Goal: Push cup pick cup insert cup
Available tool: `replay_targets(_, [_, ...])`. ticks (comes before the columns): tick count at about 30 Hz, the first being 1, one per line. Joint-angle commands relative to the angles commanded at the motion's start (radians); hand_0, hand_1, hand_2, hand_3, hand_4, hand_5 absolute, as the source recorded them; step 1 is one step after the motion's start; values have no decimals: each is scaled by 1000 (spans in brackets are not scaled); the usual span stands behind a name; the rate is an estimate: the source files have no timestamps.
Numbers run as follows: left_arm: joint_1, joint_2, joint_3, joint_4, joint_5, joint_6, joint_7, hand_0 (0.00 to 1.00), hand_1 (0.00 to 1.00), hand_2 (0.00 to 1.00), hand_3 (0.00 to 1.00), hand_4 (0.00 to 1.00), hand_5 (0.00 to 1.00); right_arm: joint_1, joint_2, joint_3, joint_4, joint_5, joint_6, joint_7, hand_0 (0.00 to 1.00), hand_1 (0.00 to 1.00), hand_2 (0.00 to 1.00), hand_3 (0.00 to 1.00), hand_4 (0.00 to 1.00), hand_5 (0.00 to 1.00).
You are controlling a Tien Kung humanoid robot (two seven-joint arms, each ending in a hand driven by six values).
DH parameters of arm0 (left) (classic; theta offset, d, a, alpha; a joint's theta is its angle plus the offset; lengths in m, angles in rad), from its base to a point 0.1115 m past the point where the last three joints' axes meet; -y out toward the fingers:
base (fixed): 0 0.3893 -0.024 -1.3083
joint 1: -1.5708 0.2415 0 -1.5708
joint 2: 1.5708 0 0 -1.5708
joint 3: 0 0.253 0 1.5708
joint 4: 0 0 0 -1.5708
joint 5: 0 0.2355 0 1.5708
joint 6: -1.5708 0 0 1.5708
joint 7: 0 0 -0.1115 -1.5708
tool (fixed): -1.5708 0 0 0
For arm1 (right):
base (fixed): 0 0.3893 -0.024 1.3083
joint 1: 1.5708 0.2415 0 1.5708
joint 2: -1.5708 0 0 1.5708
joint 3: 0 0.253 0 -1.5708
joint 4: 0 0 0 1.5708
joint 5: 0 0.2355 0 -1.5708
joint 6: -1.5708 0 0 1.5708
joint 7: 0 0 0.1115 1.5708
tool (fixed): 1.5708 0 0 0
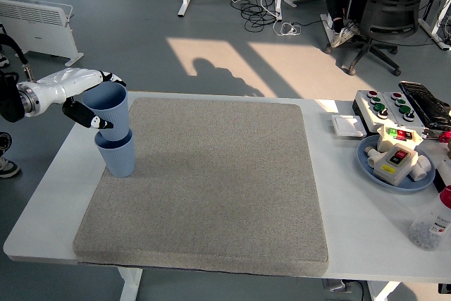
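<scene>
The big grey felt mat in front of me is bare, so my hand can pass over most of it. Two stacked light blue plastic cups stand at the middle of its left edge. A round blue plate of small boxes and a button box block the right side.
</scene>
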Motion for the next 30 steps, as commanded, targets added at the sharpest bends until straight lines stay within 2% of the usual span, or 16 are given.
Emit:
replay_targets(9, [1, -4, 31, 35, -19, 26, -7, 429, 513, 530, 439, 647, 11, 3, 0, -2, 0, 4, 0, 1, 711, 636, 648, 588, 123, 410])
replay_targets(10, [2, -4, 33, 38, -25, 31, -9, 379, 524, 579, 465, 675, 73, 3, 0, -3, 0, 5, 0, 1, 711, 637, 648, 588, 123, 410])
replay_targets(15, [3, -6, 39, 43, -48, 41, -15, 379, 524, 579, 465, 675, 73, 4, 0, -1, -1, 4, -1, 2, 711, 637, 648, 588, 123, 410])
replay_targets(16, [3, -6, 39, 43, -49, 41, -17, 404, 617, 745, 628, 854, 292, 4, 0, -1, -1, 3, -1, 1, 711, 636, 648, 588, 123, 411])
replay_targets(21, [3, -7, 41, 45, -44, 39, -30, 404, 617, 745, 628, 854, 292, 5, 0, 1, -1, 2, -1, 1, 711, 636, 648, 588, 123, 411])
replay_targets(22, [3, -7, 43, 46, -42, 39, -31, 712, 809, 923, 870, 939, 385, 5, 0, 2, -1, 0, -1, 0, 711, 636, 649, 588, 123, 412])
replay_targets(27, [6, -10, 57, 51, -44, 55, -33, 712, 809, 923, 870, 939, 385, 5, 0, -1, -1, 4, -2, 1, 711, 636, 649, 588, 123, 412])
replay_targets(28, [7, -11, 60, 53, -44, 58, -33, 902, 943, 998, 998, 993, 437, 5, 0, 0, -1, 3, -2, 1, 711, 636, 648, 588, 124, 411])
replay_targets(30, [9, -12, 64, 57, -45, 63, -33, 902, 943, 998, 998, 993, 437, 6, 0, 0, -1, 2, -2, 1, 711, 636, 648, 588, 124, 411])
